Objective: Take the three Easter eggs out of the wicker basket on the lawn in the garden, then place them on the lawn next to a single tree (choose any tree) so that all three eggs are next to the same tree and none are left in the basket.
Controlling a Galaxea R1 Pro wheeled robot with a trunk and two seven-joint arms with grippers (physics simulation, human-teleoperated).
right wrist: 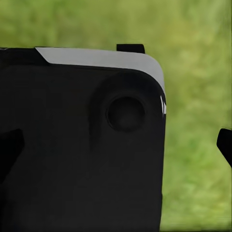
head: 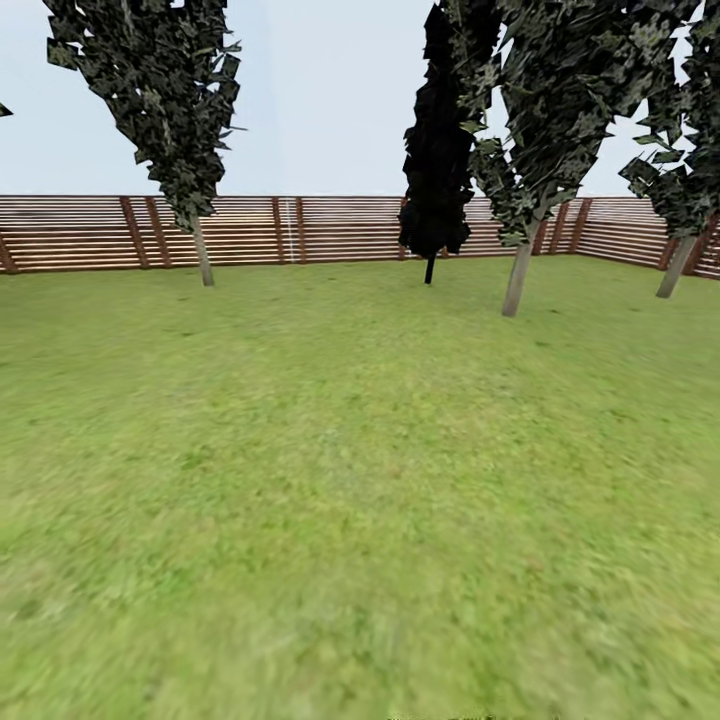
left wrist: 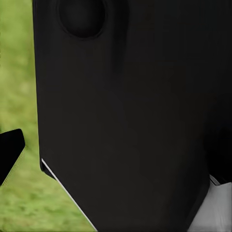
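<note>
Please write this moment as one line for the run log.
phase: driving | ahead: lawn, fence, thin trees | hands: state unclear

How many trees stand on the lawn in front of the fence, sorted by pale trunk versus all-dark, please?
Pale-trunked trees with mottled dark green foliage: 3 (left, centre-right, far right)
All-dark tree: 1
Total: 4 trees, all on the lawn near the wooden fence.
</note>
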